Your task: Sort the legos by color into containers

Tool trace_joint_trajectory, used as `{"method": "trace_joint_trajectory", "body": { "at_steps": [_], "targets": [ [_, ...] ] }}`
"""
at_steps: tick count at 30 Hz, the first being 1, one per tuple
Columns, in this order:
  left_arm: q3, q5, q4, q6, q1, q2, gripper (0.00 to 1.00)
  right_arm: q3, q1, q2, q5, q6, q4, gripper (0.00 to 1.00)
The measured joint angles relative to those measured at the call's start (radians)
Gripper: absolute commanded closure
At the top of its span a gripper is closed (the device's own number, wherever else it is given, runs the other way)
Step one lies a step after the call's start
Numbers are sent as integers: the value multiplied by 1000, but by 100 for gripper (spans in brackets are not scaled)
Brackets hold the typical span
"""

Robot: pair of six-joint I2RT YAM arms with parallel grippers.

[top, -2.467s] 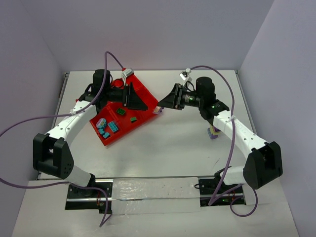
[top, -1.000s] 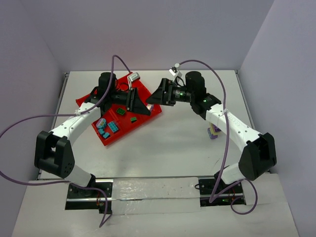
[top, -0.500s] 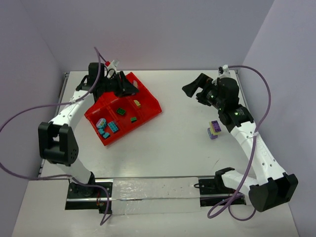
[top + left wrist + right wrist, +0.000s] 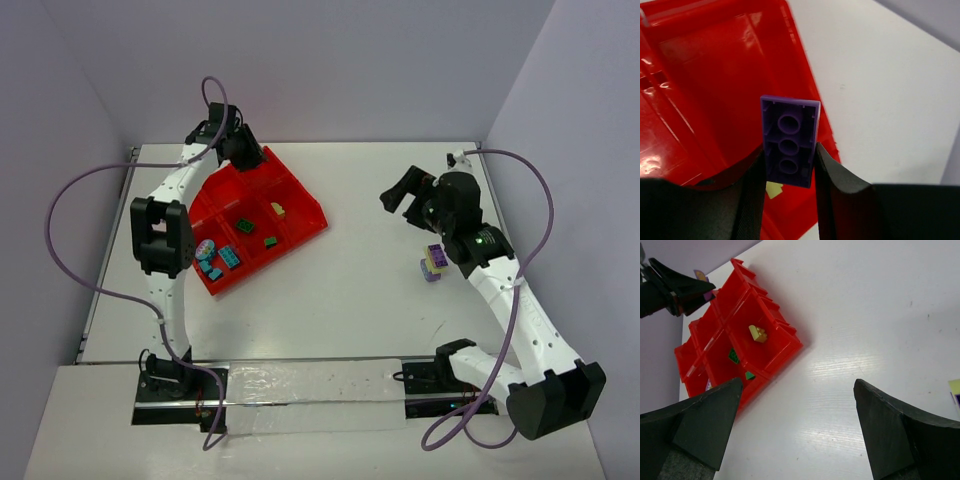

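My left gripper (image 4: 789, 159) has swung to the far corner of the red tray (image 4: 796, 65), clamped on a purple brick (image 4: 789, 127) above a compartment (image 4: 715, 85), my right gripper (image 4: 797, 385) spread empty, so next I should let go.

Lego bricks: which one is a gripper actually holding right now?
The purple brick, pinched in the left gripper by the red tray, its hollow underside showing. The others lie loose in tray compartments or sit in a stack on the table.

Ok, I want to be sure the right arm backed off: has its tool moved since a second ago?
Yes. The right tool has moved right, away from the tray, whose right corner it was beside a second ago.
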Motion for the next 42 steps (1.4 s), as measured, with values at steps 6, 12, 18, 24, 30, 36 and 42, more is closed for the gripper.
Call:
{"method": "trace_joint_trajectory", "body": {
  "at_steps": [6, 12, 18, 24, 30, 36, 42],
  "targets": [
    [6, -49, -36, 10, 0, 34, 74, -1, 0, -27, 41, -8, -19, 0],
    [4, -74, -34, 27, -8, 34, 24, -5, 0, -27, 65, -20, -45, 0],
    [5, -94, -34, 46, -30, 34, 10, -5, 0, -27, 124, -52, -92, 0],
    [14, -116, -37, 70, -68, 25, 9, -5, 0, -29, 206, -91, -149, 0],
    [-54, -119, -19, 107, -124, -111, 8, -15, 0, -26, 282, -124, -188, 0],
    [-200, -117, 13, 133, -205, -360, 8, -15, 0, 112, 348, -156, -235, 0],
    [-283, -110, 11, 133, -223, -435, 8, -24, -8, 237, 399, -146, -298, 0]
  ]
}}
